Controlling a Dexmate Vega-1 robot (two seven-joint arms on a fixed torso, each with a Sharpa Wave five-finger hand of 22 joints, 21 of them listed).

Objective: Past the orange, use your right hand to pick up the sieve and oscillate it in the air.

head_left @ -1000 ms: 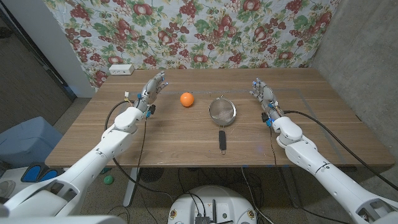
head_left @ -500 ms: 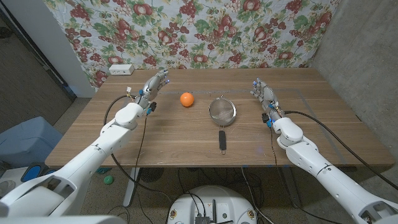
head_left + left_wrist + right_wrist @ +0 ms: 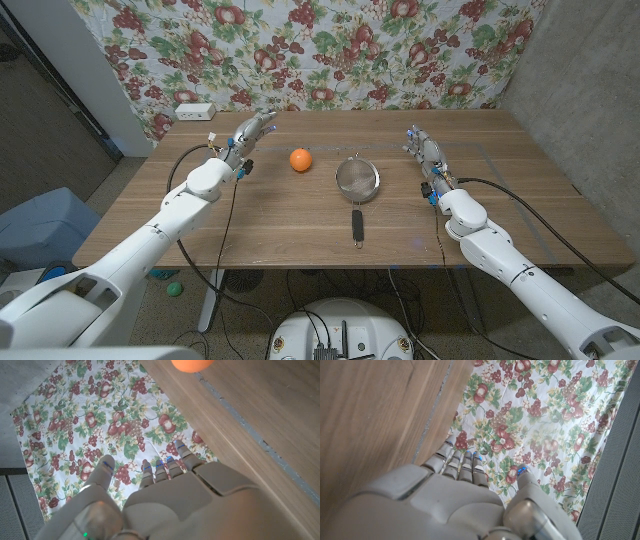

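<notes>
A metal sieve (image 3: 357, 181) lies near the table's middle, its black handle (image 3: 357, 224) pointing toward the front edge. An orange (image 3: 300, 159) sits on the wood just left of it, and its lower edge shows in the left wrist view (image 3: 192, 364). My right hand (image 3: 424, 152) is held open to the right of the sieve, a clear gap away, fingers stretched toward the back and holding nothing. My left hand (image 3: 246, 138) is open too, left of the orange, fingers extended. Each wrist view shows the palm of its own hand, left (image 3: 165, 495) and right (image 3: 445, 500).
A white power strip (image 3: 194, 112) lies at the table's (image 3: 280, 225) back left corner. A floral cloth (image 3: 320, 50) hangs behind the table. A grey wall (image 3: 590, 90) stands to the right, and a blue bin (image 3: 40, 228) sits on the floor to the left.
My left hand has drifted slightly toward the back and a little to the right. The right hand, sieve and orange have not moved.
</notes>
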